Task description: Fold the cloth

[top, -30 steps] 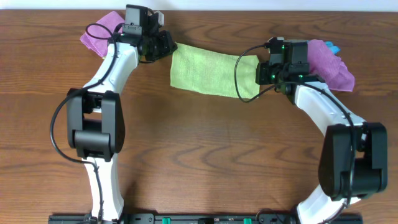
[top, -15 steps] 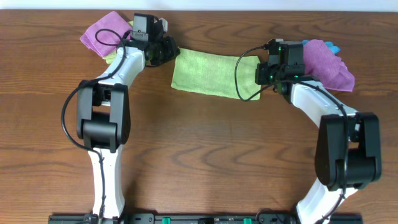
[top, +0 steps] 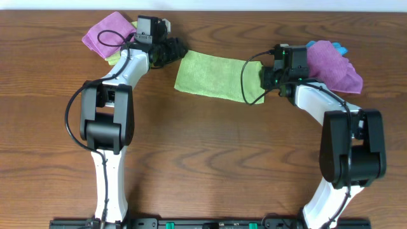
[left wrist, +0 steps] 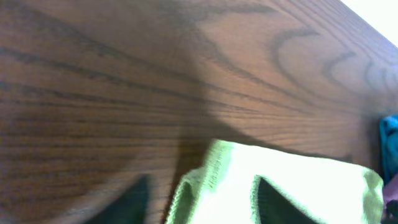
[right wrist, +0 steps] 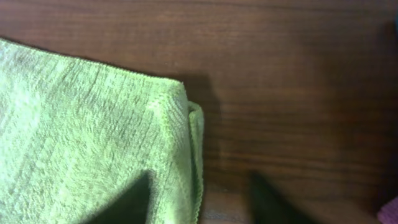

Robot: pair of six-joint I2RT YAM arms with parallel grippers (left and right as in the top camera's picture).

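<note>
Lying flat toward the far side of the brown wooden table [top: 210,159], the lime-green microfibre cloth [top: 213,75] is a long doubled-over strip stretching between both arms. The left gripper [left wrist: 199,200] has its fingers spread wide around the cloth's left corner. The right gripper [right wrist: 199,200] is just as wide, straddling the layered right-hand edge.

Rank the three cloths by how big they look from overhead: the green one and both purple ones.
1. The green cloth, clearly the largest.
2. The right purple cloth and the left purple cloth look about alike. Each is partly hidden, so I won't rank one above the other.
</note>
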